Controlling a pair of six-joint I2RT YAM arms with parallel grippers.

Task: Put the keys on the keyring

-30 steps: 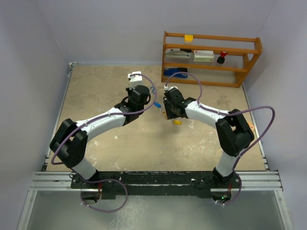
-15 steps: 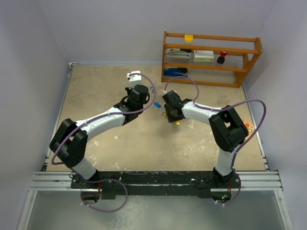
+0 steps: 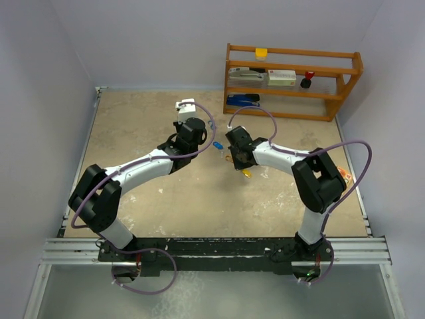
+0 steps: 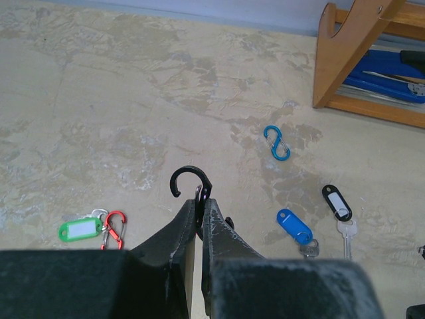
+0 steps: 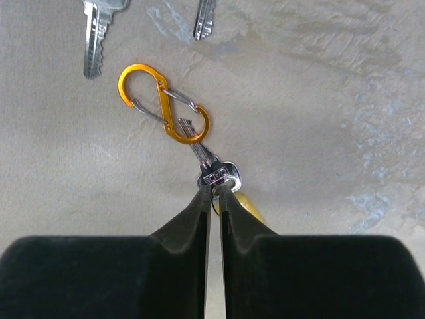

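Note:
My right gripper point(image 5: 214, 193) is shut on the head of a silver key point(image 5: 218, 177) with a yellow tag point(image 5: 247, 205) behind it. The key's blade tip lies at the lower loop of an orange S-shaped hook point(image 5: 164, 104) on the floor. My left gripper point(image 4: 200, 203) is shut on a black S-shaped hook point(image 4: 192, 183), held above the floor. A blue tag key point(image 4: 294, 226), a black tag key point(image 4: 337, 202) and a green tag point(image 4: 78, 230) joined to a red hook point(image 4: 114, 229) lie on the floor. In the top view both grippers meet mid-table, left point(image 3: 211, 143) and right point(image 3: 238, 166).
A blue S-shaped hook point(image 4: 276, 142) lies further off. Two bare key blades point(image 5: 99, 33) point(image 5: 204, 16) show at the top of the right wrist view. A wooden shelf point(image 3: 292, 80) with small items stands at the back right; its leg point(image 4: 345, 60) shows in the left wrist view.
My right gripper has moved down slightly and closed on the yellow-tagged key. The left arm has barely moved.

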